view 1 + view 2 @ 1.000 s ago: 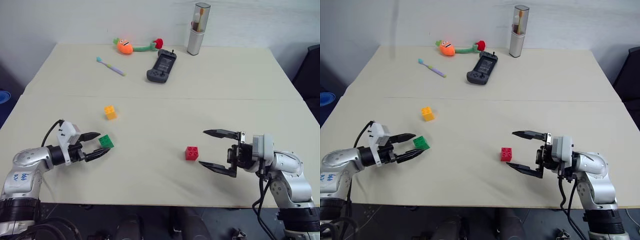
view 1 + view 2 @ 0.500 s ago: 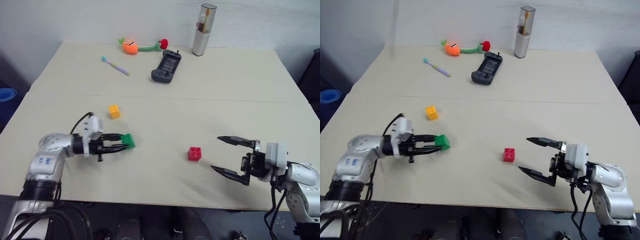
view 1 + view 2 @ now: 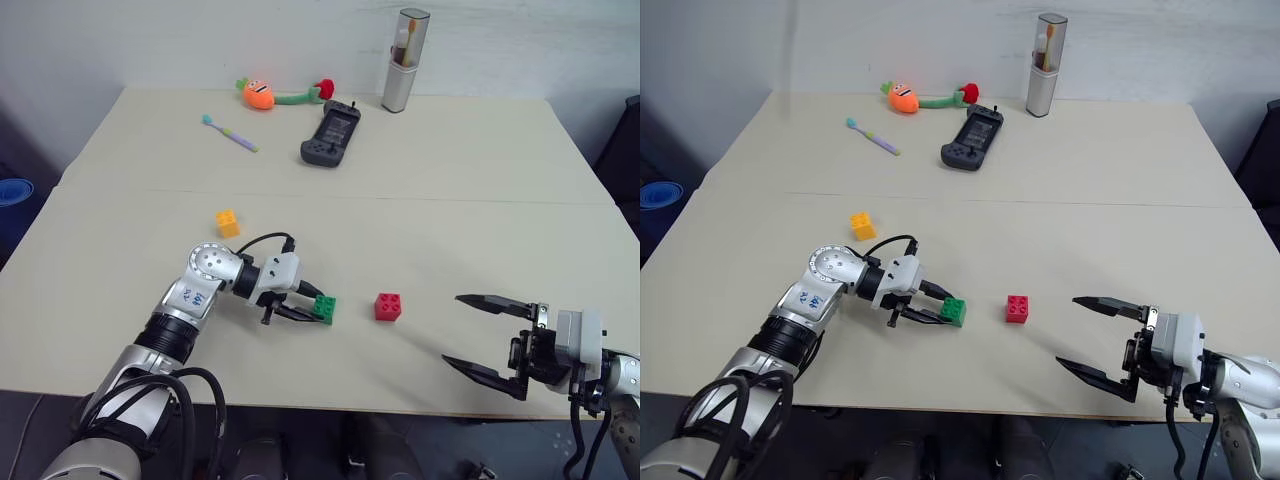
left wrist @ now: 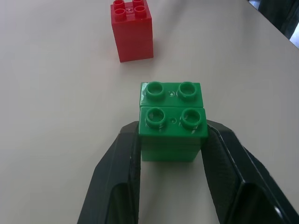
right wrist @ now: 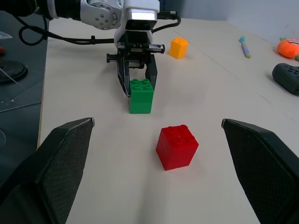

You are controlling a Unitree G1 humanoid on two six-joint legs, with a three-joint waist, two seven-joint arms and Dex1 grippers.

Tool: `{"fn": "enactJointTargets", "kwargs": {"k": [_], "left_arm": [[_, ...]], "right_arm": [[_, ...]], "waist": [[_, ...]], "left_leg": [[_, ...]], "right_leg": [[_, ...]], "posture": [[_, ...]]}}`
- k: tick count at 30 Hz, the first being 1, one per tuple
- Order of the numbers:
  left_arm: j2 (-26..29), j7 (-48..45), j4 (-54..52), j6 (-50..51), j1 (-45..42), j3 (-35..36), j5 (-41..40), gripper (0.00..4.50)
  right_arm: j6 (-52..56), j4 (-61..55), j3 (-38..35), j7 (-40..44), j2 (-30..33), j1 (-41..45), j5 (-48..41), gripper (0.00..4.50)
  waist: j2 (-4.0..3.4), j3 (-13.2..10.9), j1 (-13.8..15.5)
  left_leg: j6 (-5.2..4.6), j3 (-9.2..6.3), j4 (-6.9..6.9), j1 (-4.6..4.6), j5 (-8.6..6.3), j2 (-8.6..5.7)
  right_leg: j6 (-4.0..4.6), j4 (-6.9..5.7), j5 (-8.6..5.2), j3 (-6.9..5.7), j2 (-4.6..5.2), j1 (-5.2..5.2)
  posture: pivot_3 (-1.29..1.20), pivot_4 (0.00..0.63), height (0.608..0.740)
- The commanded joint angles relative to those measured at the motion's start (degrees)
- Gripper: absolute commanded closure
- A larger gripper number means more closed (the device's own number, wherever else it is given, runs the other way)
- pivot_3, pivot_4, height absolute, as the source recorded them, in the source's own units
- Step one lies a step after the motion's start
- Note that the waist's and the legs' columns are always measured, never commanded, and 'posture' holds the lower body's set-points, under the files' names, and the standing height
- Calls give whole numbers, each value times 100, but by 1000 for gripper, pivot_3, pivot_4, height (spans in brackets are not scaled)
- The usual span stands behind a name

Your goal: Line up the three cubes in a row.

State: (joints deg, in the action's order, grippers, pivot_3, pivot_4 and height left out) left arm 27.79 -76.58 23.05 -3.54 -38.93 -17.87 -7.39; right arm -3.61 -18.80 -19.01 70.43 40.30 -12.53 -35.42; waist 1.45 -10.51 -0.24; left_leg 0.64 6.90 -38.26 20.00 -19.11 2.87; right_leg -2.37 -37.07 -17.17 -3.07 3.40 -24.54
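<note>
On the cream bench point(image 3: 450, 180), the yellow-orange cube point(image 3: 228, 222) is sitting alone toward the left, while the left tool point(image 3: 312, 308) is clamping the green cube point(image 3: 324, 308) between its two black fingers, its base resting on the surface. Just right of it the red cube point(image 3: 388, 306) is standing free. Farther right, near the front edge, the right tool point(image 3: 480, 335) is hovering with its jaws spread wide, gripping nothing.

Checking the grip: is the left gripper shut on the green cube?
Shut: the left gripper has both fingers pressed against the green cube.
</note>
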Motion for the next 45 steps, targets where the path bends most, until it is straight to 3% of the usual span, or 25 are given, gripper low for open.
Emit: {"fn": "enactJointTargets", "kwargs": {"k": [1, 19, 24, 28, 31, 36, 41, 45], "left_arm": [[-35, 264, -132, 57, 147, -40, 222, 3034], [53, 885, -858, 1126, 442, -92, 369, 3034], [2, 1181, -1318, 1225, 535, 299, 57, 1462], [415, 855, -1823, 1371, 828, 558, -247, 275], [811, 728, -2090, 1393, 1146, 807, -387, 275], [1610, 820, -2282, 1154, 2490, 2173, -906, 275], [1308, 1587, -1579, 539, 3676, 4261, -1645, 130], [1164, 2081, -1374, 503, 4654, 5352, -1869, 130]], "right_arm": [[-8, -281, -209, -132, -1, -59, -126, 0], [230, -491, 22, -363, -5, 109, -156, 0], [248, -434, 105, -356, -17, 214, -138, 0], [238, -383, 149, -322, -28, 253, -133, 0], [212, -315, 185, -280, -38, 281, -119, 0], [85, -158, 253, -190, -146, 408, -145, 0], [-140, 51, 485, -163, -492, 666, -76, 0], [-281, 137, 671, -224, -709, 857, 48, 0]], "waist": [[0, 0, 15], [1, 3, 42], [2, 3, 15], [2, 3, 0], [1, 3, -12], [2, 2, -45], [2, 3, -21], [3, 3, -77]], "left_leg": [[-1, 0, 0, 0, 0, 0], [-20, -9, -5, -3, 6, -14], [-20, -9, -5, 2, 6, -11], [-15, -9, -3, 9, 8, -8], [-14, -6, 0, 5, 8, -6], [-14, -6, 4, 3, 7, -1], [-34, -10, 6, 1, -4, 0], [-33, -10, 12, 1, -6, 0]], "right_leg": [[0, 1, 0, 0, 1, 0], [-12, 6, 7, 0, 15, 18], [-12, 4, 7, 0, 13, 12], [-12, 2, 7, -1, 11, 1], [-11, 2, 6, 3, 11, 1], [-8, 4, 5, 4, 12, 0], [-6, 6, 4, 1, 22, 3], [-6, 8, 4, 0, 22, 1]], "posture": [[0, 150, 740], [0, 150, 740], [0, 150, 740], [0, 150, 740], [0, 150, 740], [0, 150, 740], [0, 150, 740], [0, 150, 740]]}}
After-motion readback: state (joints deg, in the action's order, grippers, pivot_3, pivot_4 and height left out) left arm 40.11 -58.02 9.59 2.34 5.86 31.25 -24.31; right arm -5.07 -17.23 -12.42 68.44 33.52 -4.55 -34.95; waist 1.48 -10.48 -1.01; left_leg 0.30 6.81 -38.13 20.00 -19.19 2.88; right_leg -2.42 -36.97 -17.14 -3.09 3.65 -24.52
